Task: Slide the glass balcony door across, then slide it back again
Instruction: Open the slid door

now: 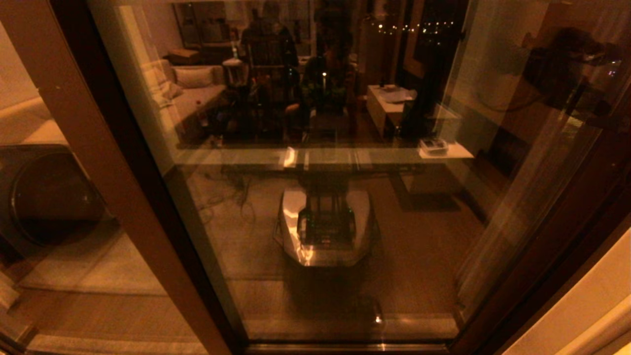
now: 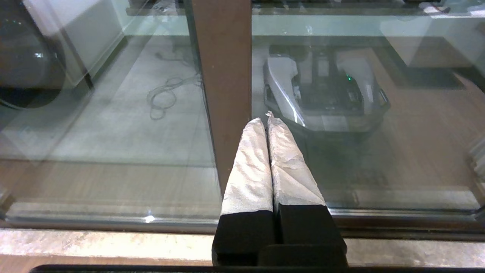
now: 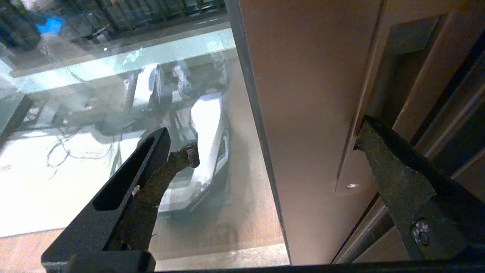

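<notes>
1. No readable writing or labels anywhere in view; a small clear box shows in the glass.
2. Nearest: left gripper [image 2: 265, 121] pressed together, foil-wrapped fingers [image 2: 248, 170] pointing at a brown post [image 2: 223, 68] just above the floor track [image 2: 113, 242].
3. Right gripper [image 3: 265, 140] spread wide, straddling the brown stile [image 3: 307, 94] of the glass balcony door [image 1: 320, 172], one fingertip touching a recessed handle plate [image 3: 360, 125].
4. Farther: dark reflective pane straight ahead, mirroring the robot base and a dim living room.

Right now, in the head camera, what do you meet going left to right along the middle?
Round dark drum → light-brown post → glass balcony door with the robot's reflection → dark door frame → pale wall.
</notes>
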Motion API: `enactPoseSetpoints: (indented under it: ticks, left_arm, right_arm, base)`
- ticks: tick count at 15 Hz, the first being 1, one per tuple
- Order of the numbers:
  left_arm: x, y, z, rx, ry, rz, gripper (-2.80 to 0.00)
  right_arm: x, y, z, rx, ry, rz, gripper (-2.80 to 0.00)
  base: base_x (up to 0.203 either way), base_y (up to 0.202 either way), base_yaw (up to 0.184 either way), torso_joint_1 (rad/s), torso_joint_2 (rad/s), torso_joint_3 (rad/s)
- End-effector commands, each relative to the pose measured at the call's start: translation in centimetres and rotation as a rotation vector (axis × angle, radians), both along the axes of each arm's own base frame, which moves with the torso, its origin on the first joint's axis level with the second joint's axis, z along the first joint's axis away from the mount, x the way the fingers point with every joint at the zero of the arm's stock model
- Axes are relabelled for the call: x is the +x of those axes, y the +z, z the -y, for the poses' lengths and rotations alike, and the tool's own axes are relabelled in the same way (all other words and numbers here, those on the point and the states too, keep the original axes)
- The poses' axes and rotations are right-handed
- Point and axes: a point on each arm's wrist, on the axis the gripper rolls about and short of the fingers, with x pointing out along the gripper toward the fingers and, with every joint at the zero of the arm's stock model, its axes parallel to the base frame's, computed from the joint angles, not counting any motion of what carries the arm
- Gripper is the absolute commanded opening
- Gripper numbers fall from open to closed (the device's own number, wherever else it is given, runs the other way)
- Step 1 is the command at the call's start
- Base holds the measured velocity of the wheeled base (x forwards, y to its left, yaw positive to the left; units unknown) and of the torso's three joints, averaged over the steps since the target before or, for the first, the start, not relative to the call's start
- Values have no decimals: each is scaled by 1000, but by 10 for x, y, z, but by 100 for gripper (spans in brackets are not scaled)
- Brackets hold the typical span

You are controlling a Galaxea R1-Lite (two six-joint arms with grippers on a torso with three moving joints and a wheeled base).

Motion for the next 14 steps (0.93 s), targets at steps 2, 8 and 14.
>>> enactPoseSetpoints:
  ticks: [2, 8, 14]
  left_arm:
    - [0, 0, 0, 0, 0, 0, -280]
    - [0, 0, 0, 0, 0, 1, -280]
    - [0, 0, 0, 0, 0, 1, -280]
  right_arm:
    - [-2, 2, -2, 1, 11, 3, 0]
    - [-4, 2, -11, 1, 33, 1, 0]
    - [-10, 4, -23, -3, 60, 5, 0]
  base:
    - [0, 0, 0, 0, 0, 0]
    - [0, 0, 0, 0, 0, 0]
    - [0, 0, 0, 0, 0, 0]
